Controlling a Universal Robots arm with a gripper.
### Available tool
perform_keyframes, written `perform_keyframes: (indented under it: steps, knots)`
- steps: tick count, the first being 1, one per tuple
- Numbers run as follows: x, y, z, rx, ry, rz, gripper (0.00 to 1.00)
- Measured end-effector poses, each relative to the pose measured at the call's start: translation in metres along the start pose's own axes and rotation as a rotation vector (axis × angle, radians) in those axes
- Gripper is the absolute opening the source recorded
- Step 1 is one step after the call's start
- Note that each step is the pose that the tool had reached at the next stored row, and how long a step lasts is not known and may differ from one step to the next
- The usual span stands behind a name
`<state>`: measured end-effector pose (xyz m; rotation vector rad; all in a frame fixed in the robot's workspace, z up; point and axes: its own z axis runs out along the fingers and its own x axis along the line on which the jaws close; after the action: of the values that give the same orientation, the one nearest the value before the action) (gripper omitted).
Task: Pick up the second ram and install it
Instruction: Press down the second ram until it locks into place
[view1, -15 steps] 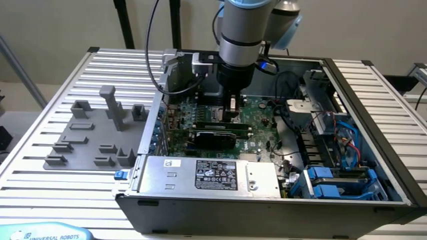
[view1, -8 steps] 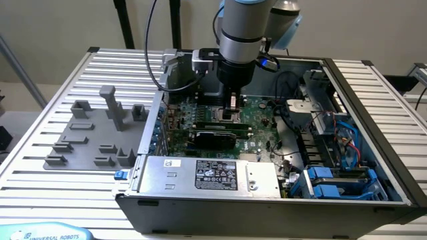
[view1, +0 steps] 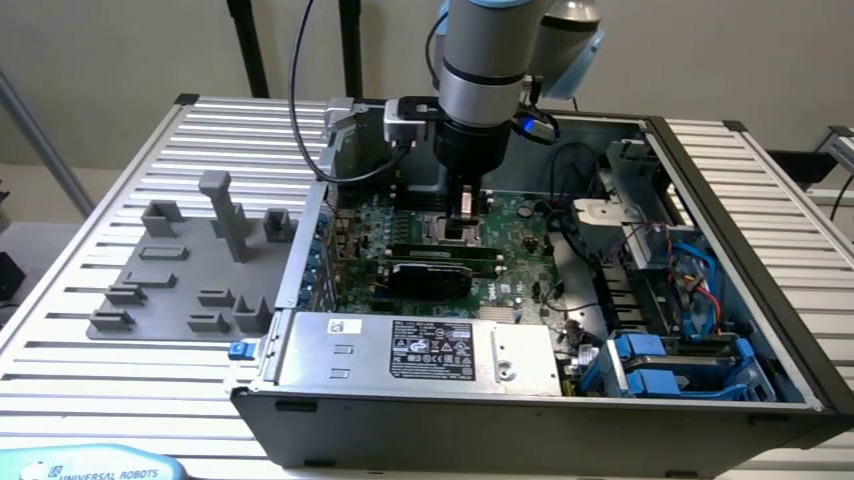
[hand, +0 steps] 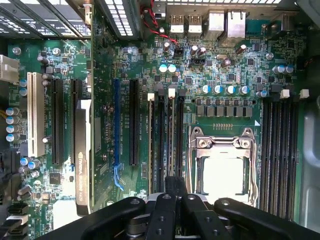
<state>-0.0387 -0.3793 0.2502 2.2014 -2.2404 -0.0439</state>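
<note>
— Stick? Where?
— Green stick (hand: 171, 140) looks edge-on among the slots (hand: 161, 140) — straight under the gripper (hand: 175, 189), long axis running away from it.
— Fingers?
— Pressed together; whether they pinch it, I can't tell.

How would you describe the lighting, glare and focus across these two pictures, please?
Exterior view: even, bright room light; the grooved table looks washed pale, while the computer case front falls dark, and the motherboard sits in shade beneath the arm. Wrist view: the board is evenly lit and fairly crisp, with strong glare on the CPU socket; the gripper at close range looks soft and dark.
</note>
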Motion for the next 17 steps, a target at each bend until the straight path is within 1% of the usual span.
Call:
perform_keyframes:
  steps: [8, 17]
  knots:
    - [0.000, 0.0000, 0.0003, -0.0001, 0.0001, 0.000, 0.11]
    - [-0.001, 0.0014, 0.0166, 0.0000, 0.0000, 0.000, 0.11]
